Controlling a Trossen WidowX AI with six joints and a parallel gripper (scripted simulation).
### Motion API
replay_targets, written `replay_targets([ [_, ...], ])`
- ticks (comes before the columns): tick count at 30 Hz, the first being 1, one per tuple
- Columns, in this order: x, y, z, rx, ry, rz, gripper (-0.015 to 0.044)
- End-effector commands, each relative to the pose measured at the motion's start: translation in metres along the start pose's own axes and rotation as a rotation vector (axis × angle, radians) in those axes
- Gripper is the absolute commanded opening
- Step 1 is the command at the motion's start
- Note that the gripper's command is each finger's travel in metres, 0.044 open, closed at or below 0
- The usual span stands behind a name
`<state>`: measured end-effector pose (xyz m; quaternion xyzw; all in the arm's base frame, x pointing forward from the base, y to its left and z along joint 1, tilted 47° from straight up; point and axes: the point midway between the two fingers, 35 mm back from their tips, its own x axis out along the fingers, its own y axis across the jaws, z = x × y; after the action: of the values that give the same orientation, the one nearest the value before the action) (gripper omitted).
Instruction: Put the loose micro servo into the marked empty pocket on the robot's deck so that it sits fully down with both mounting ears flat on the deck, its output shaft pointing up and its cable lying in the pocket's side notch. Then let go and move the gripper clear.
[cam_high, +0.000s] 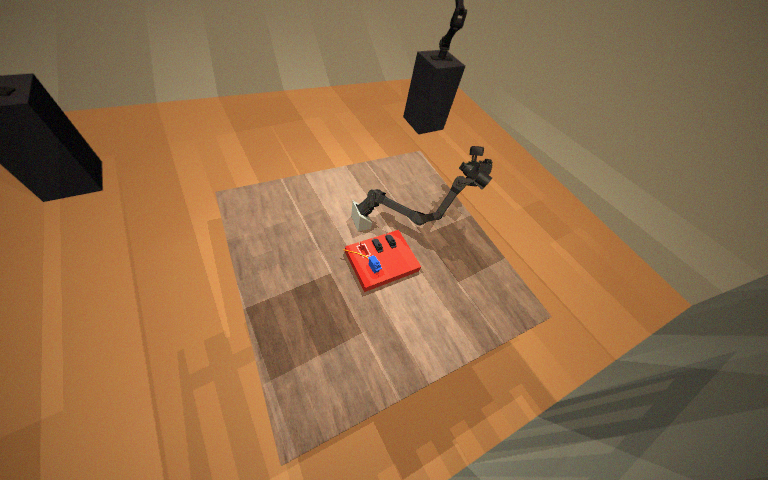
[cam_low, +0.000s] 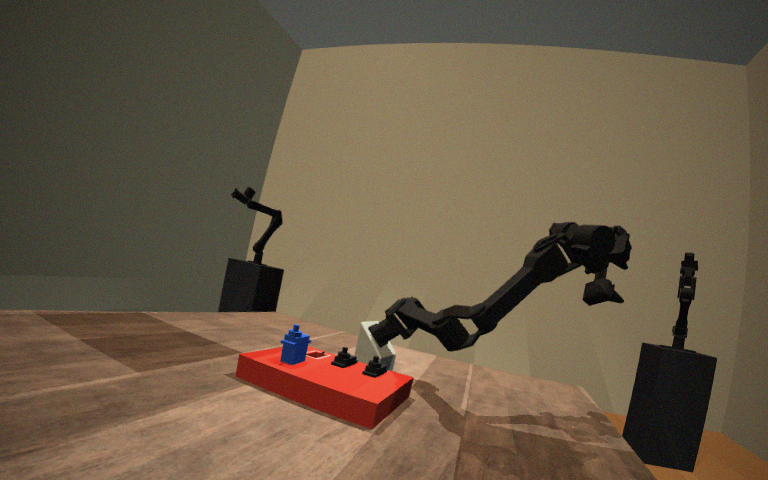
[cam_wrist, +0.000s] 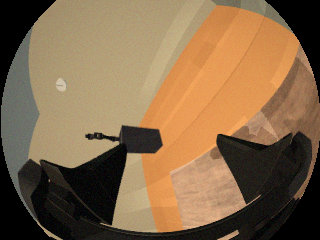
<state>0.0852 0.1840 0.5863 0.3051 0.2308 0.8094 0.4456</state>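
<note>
The loose blue servo (cam_high: 374, 264) (cam_low: 294, 349) stands upright on the red deck (cam_high: 400, 264) (cam_low: 317, 383), beside the pocket, its shaft pointing up. Its full body height shows above the deck. Its orange-yellow cable (cam_high: 355, 252) runs across the deck past the pocket to the deck's edge. The white-outlined pocket (cam_high: 363, 249) (cam_low: 317, 354) holds no servo. My gripper (cam_wrist: 172, 140) is open and empty. It hangs high, well away from the deck, and faces the wall and floor in the wrist view, where neither servo nor deck shows.
Two black servos (cam_high: 377, 245) (cam_high: 390, 241) (cam_low: 343, 357) (cam_low: 374, 366) sit in the deck in a row with the pocket. The arm's pale base mount (cam_high: 360, 217) (cam_low: 369, 342) stands just behind the deck. Dark pedestals (cam_high: 433, 93) (cam_low: 670, 404) (cam_wrist: 141, 139) with other arms stand farther off.
</note>
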Motion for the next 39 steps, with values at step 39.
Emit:
replay_targets([
  [39, -0.070, 0.258, -0.192, -0.495, 0.232, 0.995, 0.0440],
])
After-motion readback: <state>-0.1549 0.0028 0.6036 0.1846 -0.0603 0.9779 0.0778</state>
